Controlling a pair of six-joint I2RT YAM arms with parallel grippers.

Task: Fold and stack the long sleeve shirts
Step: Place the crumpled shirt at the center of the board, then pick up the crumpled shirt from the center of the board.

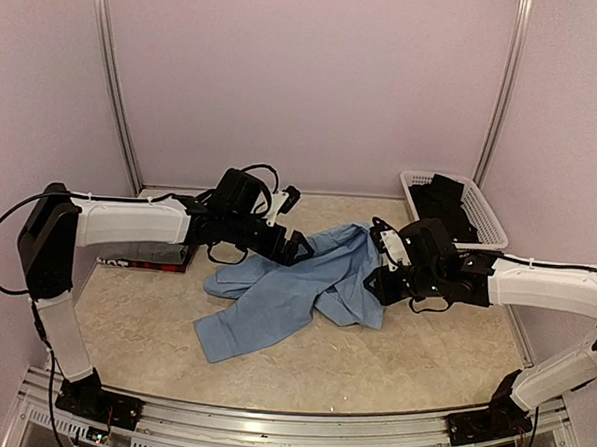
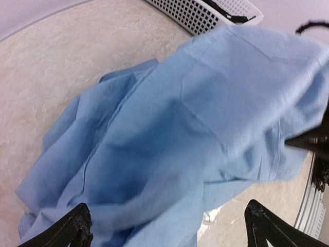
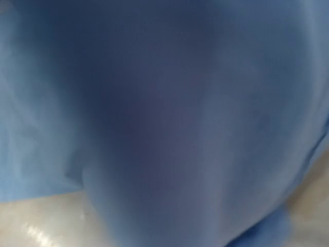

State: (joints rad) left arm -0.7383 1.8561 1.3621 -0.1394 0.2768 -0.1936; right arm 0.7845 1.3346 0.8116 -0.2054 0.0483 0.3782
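Lying on the table (image 1: 421, 360): one light blue shirt (image 1: 295, 283) is seen in the middle. It is crumpled and not folded, and one long part is spread toward the near left.
Shirt cloth: thin, soft and smooth. Gentle folds and a sewn seam line are seen in the left wrist view.
Shirt shape: a lumpy heap, with the far right part raised into a bump just beside the right claw.
Left claw (image 1: 299, 249): held at the far left edge of the blue shirt. In the left wrist view its two black pointed fingertips (image 2: 77, 229) are seen far apart, so it is open wide. Blue cloth is spread out beyond them.
Right claw (image 1: 378, 270): pressed against the right side of the blue shirt. Its fingers are hidden by cloth and the right wrist view is filled with blurry blue. Whether it is open or closed cannot be told.
Red-and-black shirt (image 1: 144, 263): a flat thing laid at the far left of the table. It is partly hidden under the left arm and is apart from the blue shirt.
Basket (image 1: 488, 228): white plastic made of little square holes, placed at the far right corner. Dark cloth (image 1: 445, 199) is piled inside.
Table top: hard, pale tan, speckled like stone and a bit shiny.
Arms: covered with white shells, with black joints.
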